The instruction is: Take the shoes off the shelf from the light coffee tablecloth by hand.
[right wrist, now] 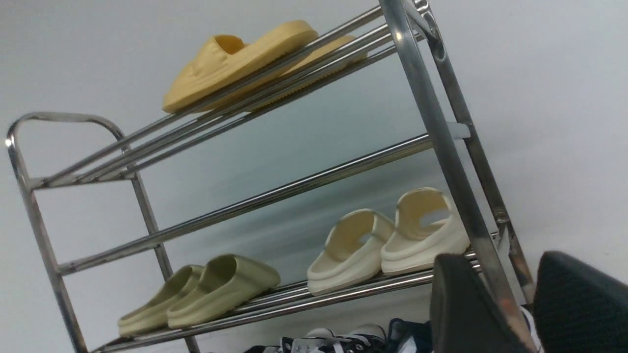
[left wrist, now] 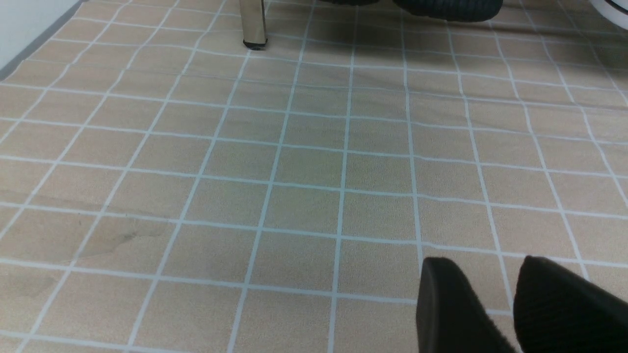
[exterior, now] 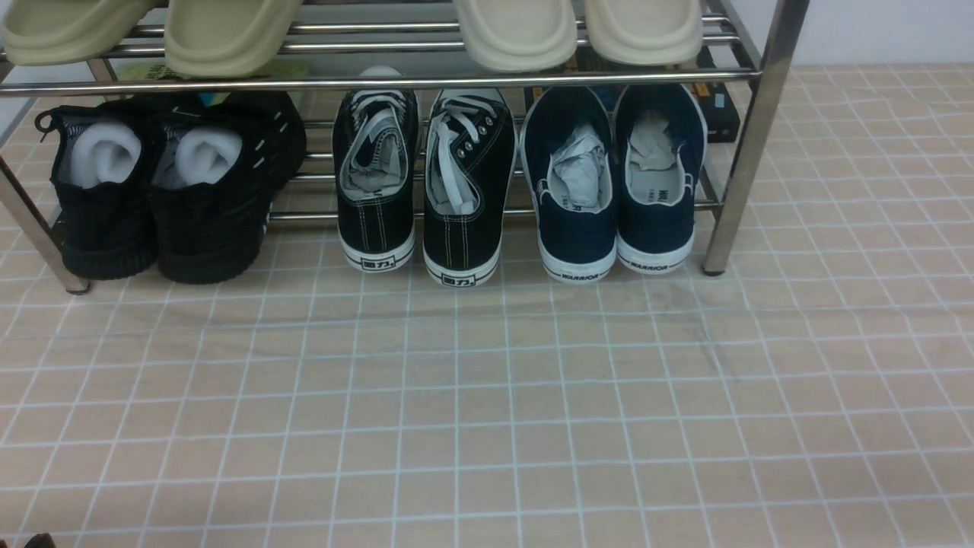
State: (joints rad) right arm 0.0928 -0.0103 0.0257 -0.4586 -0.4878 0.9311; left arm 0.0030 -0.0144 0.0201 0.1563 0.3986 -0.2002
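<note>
The navy slip-on shoes (exterior: 576, 228) stand side by side at the right end of the chrome shelf's (exterior: 749, 137) lowest tier, stuffed with paper. Their white "WARRIOR" heels face me and reach the light coffee tablecloth (exterior: 487, 396). Only the tip of my left gripper shows in the front view, at the bottom left corner. In the left wrist view my left gripper (left wrist: 490, 262) is open and empty, low over the tablecloth (left wrist: 304, 166), with a shelf leg (left wrist: 253, 24) far ahead. In the right wrist view my right gripper (right wrist: 505, 260) is open and empty. It looks up at the shelf (right wrist: 441, 142), with a bit of a navy shoe (right wrist: 412, 331) showing.
Black lace-up sneakers (exterior: 466, 236) stand left of the navy pair, and all-black knit sneakers (exterior: 205, 228) at the far left. Cream slides (exterior: 517, 34) and greenish slides (exterior: 228, 38) sit on the tier above, a yellow slide (right wrist: 235, 59) on top. A dark box (exterior: 719, 106) lies behind the shelf.
</note>
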